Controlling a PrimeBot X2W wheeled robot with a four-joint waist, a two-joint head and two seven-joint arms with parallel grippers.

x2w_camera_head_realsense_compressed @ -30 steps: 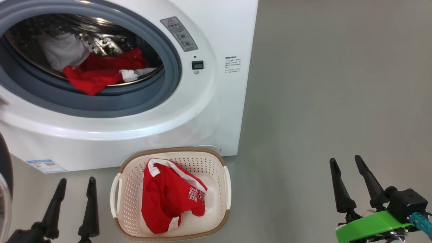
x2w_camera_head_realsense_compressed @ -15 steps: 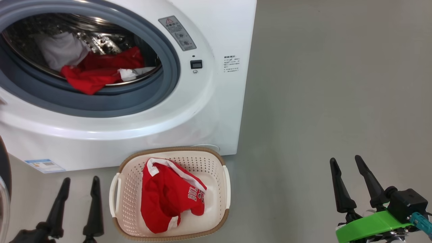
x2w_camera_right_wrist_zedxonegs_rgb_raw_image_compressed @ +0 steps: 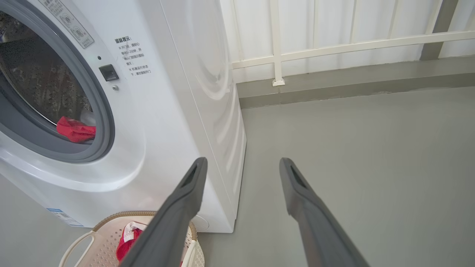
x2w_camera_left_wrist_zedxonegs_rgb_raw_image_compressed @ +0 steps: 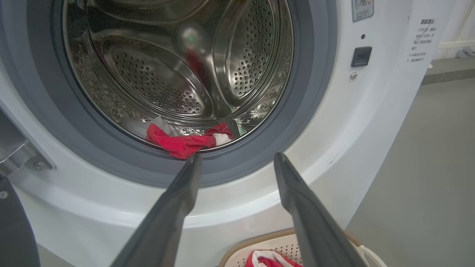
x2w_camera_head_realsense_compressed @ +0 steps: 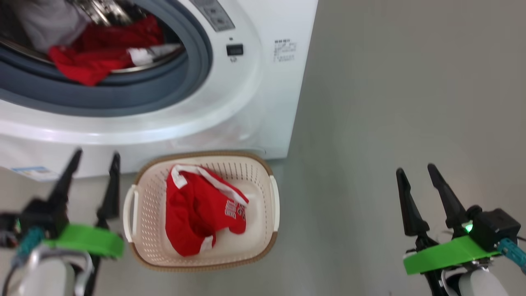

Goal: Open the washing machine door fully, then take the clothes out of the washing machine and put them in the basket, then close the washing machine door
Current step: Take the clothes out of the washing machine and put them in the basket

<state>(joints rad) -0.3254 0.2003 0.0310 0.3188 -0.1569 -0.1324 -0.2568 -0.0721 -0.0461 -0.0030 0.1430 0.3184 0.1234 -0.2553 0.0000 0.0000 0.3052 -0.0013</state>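
Observation:
The washing machine [x2w_camera_head_realsense_compressed: 254, 102] stands with its opening uncovered. The washing machine door shows as a black rim [x2w_camera_left_wrist_zedxonegs_rgb_raw_image_compressed: 16, 230] by the hinge at the left. Red clothes [x2w_camera_head_realsense_compressed: 90, 61] and a white garment [x2w_camera_head_realsense_compressed: 45, 24] lie at the drum's front lip; the red clothes [x2w_camera_left_wrist_zedxonegs_rgb_raw_image_compressed: 182, 142] also hang over the grey gasket. The basket [x2w_camera_head_realsense_compressed: 263, 222] sits on the floor before the machine with a red jersey [x2w_camera_head_realsense_compressed: 197, 209] in it. My left gripper [x2w_camera_head_realsense_compressed: 95, 158] is open beside the basket's left handle, its fingers pointing at the opening's lower edge [x2w_camera_left_wrist_zedxonegs_rgb_raw_image_compressed: 237, 155]. My right gripper [x2w_camera_head_realsense_compressed: 415, 169] is open and empty over bare floor.
Grey floor [x2w_camera_head_realsense_compressed: 390, 102] stretches to the right of the machine. A white railed wall [x2w_camera_right_wrist_zedxonegs_rgb_raw_image_compressed: 334, 40] with a low grey kerb runs behind it. The basket [x2w_camera_right_wrist_zedxonegs_rgb_raw_image_compressed: 100, 237] touches the machine's lower front. A blue label [x2w_camera_head_realsense_compressed: 28, 172] marks the machine's lower left corner.
The head camera has tilted down, so the machine and basket sit higher in the picture. My left gripper has come forward, its green wrist band now in sight. The clothes have not moved.

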